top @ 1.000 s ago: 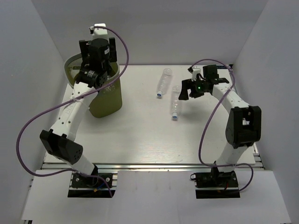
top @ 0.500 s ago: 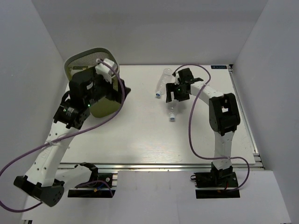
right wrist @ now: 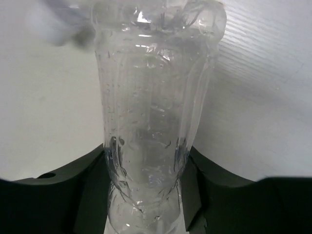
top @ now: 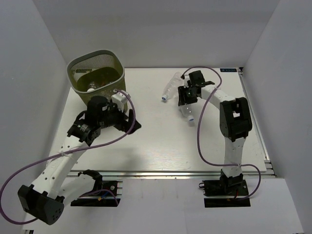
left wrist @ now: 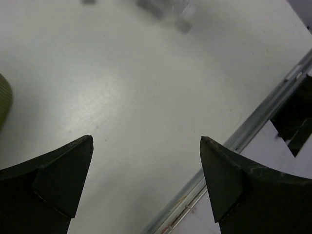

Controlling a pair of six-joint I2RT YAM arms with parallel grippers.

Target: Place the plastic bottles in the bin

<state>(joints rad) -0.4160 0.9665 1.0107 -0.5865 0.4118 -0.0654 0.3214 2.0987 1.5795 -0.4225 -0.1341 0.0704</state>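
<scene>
The olive-green mesh bin [top: 95, 73] stands at the table's far left, and something clear with a white cap lies inside it. My right gripper [top: 186, 96] is shut on a clear crinkled plastic bottle [top: 188, 111], whose cap points toward the near side. In the right wrist view both fingers [right wrist: 85, 180] press into that bottle's [right wrist: 151, 117] sides, with the gripper [right wrist: 146, 163] around its lower body. A second clear bottle [top: 171, 86] with a blue cap lies just to its left. My left gripper [top: 130, 124] hangs open over bare table in front of the bin, and the left wrist view shows nothing in the gripper [left wrist: 146, 144].
The table's front rail [left wrist: 253, 126] runs diagonally close under the left gripper. A sliver of the bin's wall [left wrist: 4, 100] shows at that view's left edge. White walls enclose the table on three sides.
The left arm has swung down from over the bin to the table in front of it. The right gripper has closed on the bottle, and the bottle's cap end has shifted right.
</scene>
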